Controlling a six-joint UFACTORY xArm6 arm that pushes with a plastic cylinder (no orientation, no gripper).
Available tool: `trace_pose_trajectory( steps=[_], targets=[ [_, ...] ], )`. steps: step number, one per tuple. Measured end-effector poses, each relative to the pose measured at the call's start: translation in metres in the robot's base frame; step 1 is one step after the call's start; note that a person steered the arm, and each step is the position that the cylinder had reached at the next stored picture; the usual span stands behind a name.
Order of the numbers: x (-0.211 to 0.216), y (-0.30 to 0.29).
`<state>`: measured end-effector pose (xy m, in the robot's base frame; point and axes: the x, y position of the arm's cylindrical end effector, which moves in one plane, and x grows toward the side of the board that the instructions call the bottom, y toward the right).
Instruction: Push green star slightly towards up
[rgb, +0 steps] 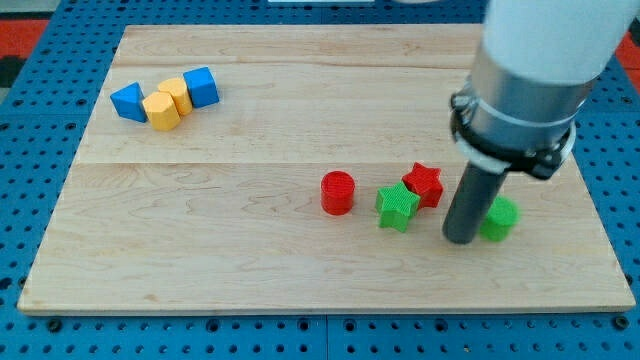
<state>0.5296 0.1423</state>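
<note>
The green star (397, 206) lies on the wooden board at the lower right of centre. A red star (424, 184) touches it on its upper right side. A red cylinder (338, 193) stands just to its left. My tip (461, 238) rests on the board to the right of the green star and a little below it, with a clear gap between them. A second green block (499, 218) sits right behind my rod on the view's right, partly hidden by it.
At the upper left a cluster holds a blue block (129, 102), two yellow blocks (161, 111) (176, 93) and another blue block (201, 87). The board's bottom edge (330, 305) runs below the green star. The arm's wide body (525, 80) covers the upper right.
</note>
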Motion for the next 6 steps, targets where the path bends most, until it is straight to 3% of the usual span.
trace_pose_trajectory(
  steps=[2, 4, 5, 6],
  targets=[
    [-0.014, -0.013],
    [0.025, -0.037],
    [0.029, -0.088],
    [-0.015, -0.083]
  ],
)
